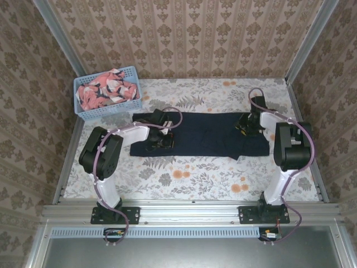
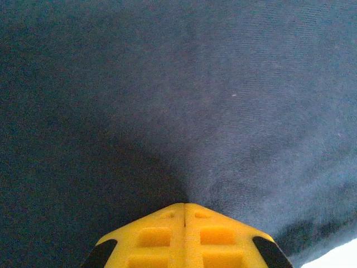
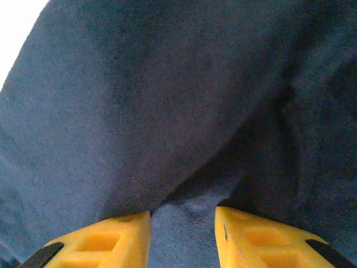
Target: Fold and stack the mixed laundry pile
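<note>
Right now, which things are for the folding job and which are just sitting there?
For the job: navy garment, spread flat; coral-pink printed garment, crumpled.
Just lying about: light blue basket holding it; flowery table.

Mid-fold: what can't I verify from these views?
- Right claw, wrist view: jaws apart around a navy garment fold; cloth hides any grip.
- Left claw, wrist view: shut on cloth; layer count hidden.
- Printed garment, top view: bunched in the basket; lower folds hidden.
</note>
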Tool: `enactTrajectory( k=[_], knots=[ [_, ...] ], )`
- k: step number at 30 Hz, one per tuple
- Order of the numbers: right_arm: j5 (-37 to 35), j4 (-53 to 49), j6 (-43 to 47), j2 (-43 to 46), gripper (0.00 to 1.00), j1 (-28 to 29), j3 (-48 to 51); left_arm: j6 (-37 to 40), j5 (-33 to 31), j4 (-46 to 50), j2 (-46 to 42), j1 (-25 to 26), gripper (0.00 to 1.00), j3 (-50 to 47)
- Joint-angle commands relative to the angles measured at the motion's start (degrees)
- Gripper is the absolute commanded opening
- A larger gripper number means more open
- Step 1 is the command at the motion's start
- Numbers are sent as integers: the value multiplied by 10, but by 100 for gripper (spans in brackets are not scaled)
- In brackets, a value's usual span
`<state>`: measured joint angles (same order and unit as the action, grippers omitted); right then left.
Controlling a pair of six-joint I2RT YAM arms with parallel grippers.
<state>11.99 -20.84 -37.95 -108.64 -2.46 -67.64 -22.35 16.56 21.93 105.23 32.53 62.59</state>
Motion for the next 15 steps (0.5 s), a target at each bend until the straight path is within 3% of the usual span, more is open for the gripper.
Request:
enactTrajectory(
  k=[1, 4, 7, 10, 11, 12, 15],
  knots=[
    [-20, 4, -14, -85, 37, 9, -84, 10, 30, 43, 25, 32, 0, 9],
    [15, -3, -18, -167, 37, 18, -197, -28, 89, 40, 38, 71, 0, 15],
    [37, -33, 1, -249, 38, 37, -334, -116, 181, -7, 49, 129, 0, 37],
    [86, -54, 4, -292, 39, 44, -433, -178, 221, -21, 65, 184, 23, 108],
    [93, -49, 5, -286, 40, 44, -441, -181, 218, -10, 66, 195, 37, 138],
    [92, -44, 10, -271, 41, 44, -440, -179, 211, -2, 64, 199, 51, 159],
    [68, -50, 45, -202, 48, 39, -410, -157, 168, 16, 43, 186, 78, 204]
  ],
)
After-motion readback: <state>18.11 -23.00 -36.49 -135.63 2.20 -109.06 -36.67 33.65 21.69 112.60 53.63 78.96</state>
